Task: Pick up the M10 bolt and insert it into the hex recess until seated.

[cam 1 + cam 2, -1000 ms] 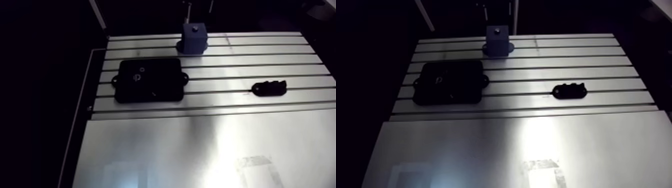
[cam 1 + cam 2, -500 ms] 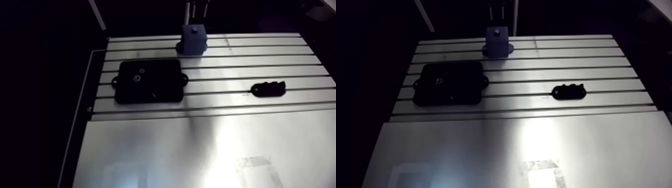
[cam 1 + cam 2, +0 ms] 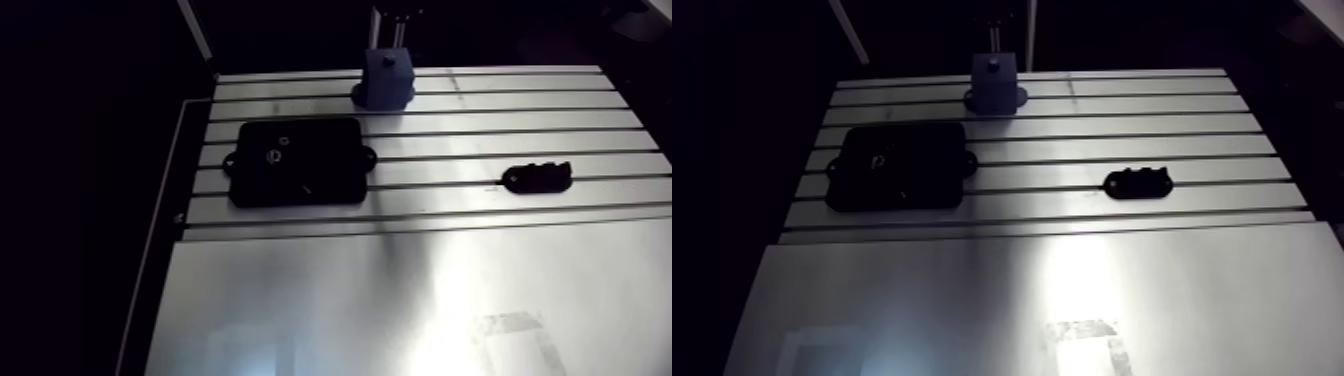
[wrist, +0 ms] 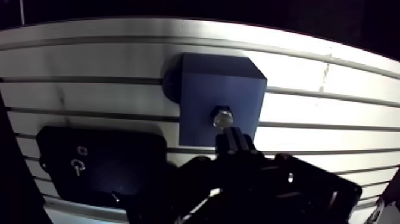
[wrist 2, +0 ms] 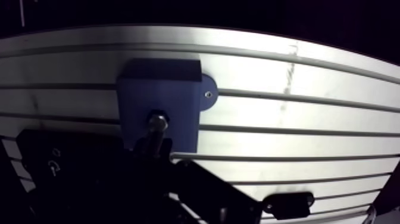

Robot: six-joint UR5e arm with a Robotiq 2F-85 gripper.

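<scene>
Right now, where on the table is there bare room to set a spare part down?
Widest: the smooth plate in front of the black box and the small black part. Also free: the slotted strip between those two. Crowded: the blue block under the gripper, with the black box near it.

Arm view overlooks the table (image 3: 420, 300); wrist view (far nearer) shares the block (image 4: 221, 95).
</scene>
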